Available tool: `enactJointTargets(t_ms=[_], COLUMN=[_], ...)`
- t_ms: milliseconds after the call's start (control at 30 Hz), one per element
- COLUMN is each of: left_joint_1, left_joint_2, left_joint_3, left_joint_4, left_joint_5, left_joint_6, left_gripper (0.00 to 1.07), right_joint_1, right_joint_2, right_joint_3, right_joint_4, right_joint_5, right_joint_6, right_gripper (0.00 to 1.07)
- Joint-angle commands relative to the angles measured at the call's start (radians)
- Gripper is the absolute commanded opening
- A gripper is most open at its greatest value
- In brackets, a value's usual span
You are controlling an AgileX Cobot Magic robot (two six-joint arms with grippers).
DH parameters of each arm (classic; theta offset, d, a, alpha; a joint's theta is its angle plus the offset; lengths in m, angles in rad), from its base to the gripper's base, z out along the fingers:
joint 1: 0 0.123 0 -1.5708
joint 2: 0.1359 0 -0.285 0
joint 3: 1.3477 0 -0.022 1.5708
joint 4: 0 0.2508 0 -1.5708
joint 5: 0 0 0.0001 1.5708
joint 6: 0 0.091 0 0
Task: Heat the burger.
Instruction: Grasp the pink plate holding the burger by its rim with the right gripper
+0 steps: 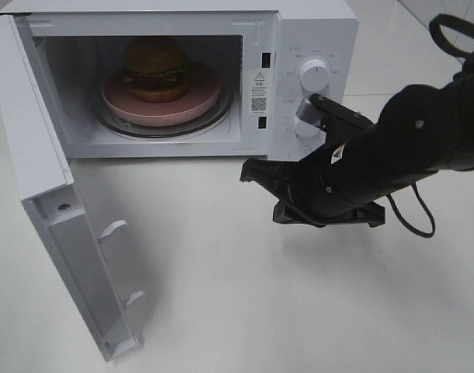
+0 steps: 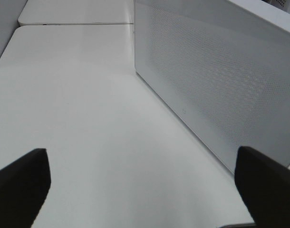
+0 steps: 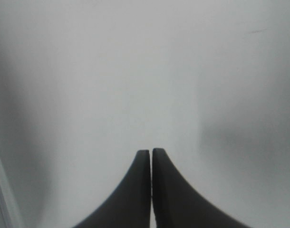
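Observation:
A burger (image 1: 155, 68) sits on a pink plate (image 1: 198, 97) on the glass turntable inside the white microwave (image 1: 315, 31). The microwave door (image 1: 58, 225) hangs wide open to the left. My right gripper (image 1: 245, 171) is shut and empty. It hovers over the table in front of the microwave's control panel, pointing left. In the right wrist view the right gripper (image 3: 150, 153) shows its jaws pressed together above bare table. My left gripper (image 2: 140, 156) is open and empty, beside the microwave's open door. It is out of the exterior view.
Two white knobs (image 1: 313, 78) sit on the control panel, behind my right arm. The open door juts toward the table's front left. A black cable (image 1: 416, 221) loops under the right arm. White table (image 1: 237, 295) lies in front of the microwave.

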Motion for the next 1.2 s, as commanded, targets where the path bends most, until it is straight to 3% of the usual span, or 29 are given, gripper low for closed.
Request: enactJointTargets(t_ms=[33, 233, 333, 367, 400, 433, 467, 567, 700, 767, 800, 900, 967, 1000, 1067, 1100, 1167, 1200], left_joint_1=[0.000, 0.000, 0.000, 0.000, 0.000, 0.000, 0.000, 0.000, 0.000, 0.000, 0.000, 0.000, 0.000, 0.000, 0.000, 0.000, 0.000, 0.000], left_joint_2=[-0.017, -0.017, -0.017, -0.017, -0.017, -0.017, -0.017, -0.017, -0.017, -0.017, -0.017, -0.017, -0.017, -0.017, -0.017, -0.017, -0.017, -0.017], left_joint_3=[0.003, 0.003, 0.003, 0.003, 0.003, 0.003, 0.003, 0.003, 0.003, 0.003, 0.003, 0.003, 0.003, 0.003, 0.003, 0.003, 0.003, 0.003], left_joint_4=[0.000, 0.000, 0.000, 0.000, 0.000, 0.000, 0.000, 0.000, 0.000, 0.000, 0.000, 0.000, 0.000, 0.000, 0.000, 0.000, 0.000, 0.000], left_joint_5=[-0.009, -0.009, -0.009, -0.009, -0.009, -0.009, -0.009, -0.009, -0.009, -0.009, -0.009, -0.009, -0.009, -0.009, -0.009, -0.009, -0.009, -0.009], left_joint_6=[-0.006, -0.006, -0.006, -0.006, -0.006, -0.006, -0.006, -0.006, -0.006, -0.006, -0.006, -0.006, -0.006, -0.006, -0.006, -0.006, -0.006, -0.006], left_gripper=[0.98, 0.98, 0.98, 0.98, 0.98, 0.98, 0.98, 0.98, 0.98, 0.98, 0.98, 0.98, 0.98, 0.98, 0.98, 0.98, 0.98, 0.98], right_joint_1=[0.000, 0.000, 0.000, 0.000, 0.000, 0.000, 0.000, 0.003, 0.012, 0.033, 0.048, 0.050, 0.062, 0.062, 0.062, 0.062, 0.062, 0.062], right_joint_2=[-0.013, -0.013, -0.013, -0.013, -0.013, -0.013, -0.013, -0.013, -0.013, -0.016, -0.016, -0.016, -0.016, -0.016, -0.016, -0.016, -0.016, -0.016], right_joint_3=[-0.058, -0.180, -0.246, -0.246, -0.266, -0.266, -0.283, -0.299, -0.305, -0.305, -0.305, -0.305, -0.305, -0.305, -0.305, -0.305, -0.305, -0.305], right_joint_4=[-0.072, -0.183, -0.257, -0.257, -0.290, -0.290, -0.327, -0.367, -0.423, -0.510, -0.560, -0.574, -0.579, -0.579, -0.579, -0.579, -0.579, -0.579], right_joint_5=[0.167, 0.421, 0.534, 0.534, 0.555, 0.555, 0.557, 0.546, 0.520, 0.469, 0.412, 0.388, 0.304, 0.304, 0.214, 0.214, 0.183, 0.183], right_joint_6=[-0.132, -0.482, -0.835, -0.835, -1.016, -1.016, -1.215, -1.446, -1.580, -1.620, -1.618, -1.618, -1.614, -1.614, -1.583, -1.583, -1.540, -1.540], right_gripper=[0.01, 0.01, 0.02, 0.02, 0.02, 0.02, 0.03, 0.04, 0.08, 0.16, 0.26, 0.31, 0.49, 0.49, 0.72, 0.72, 0.88, 0.88])
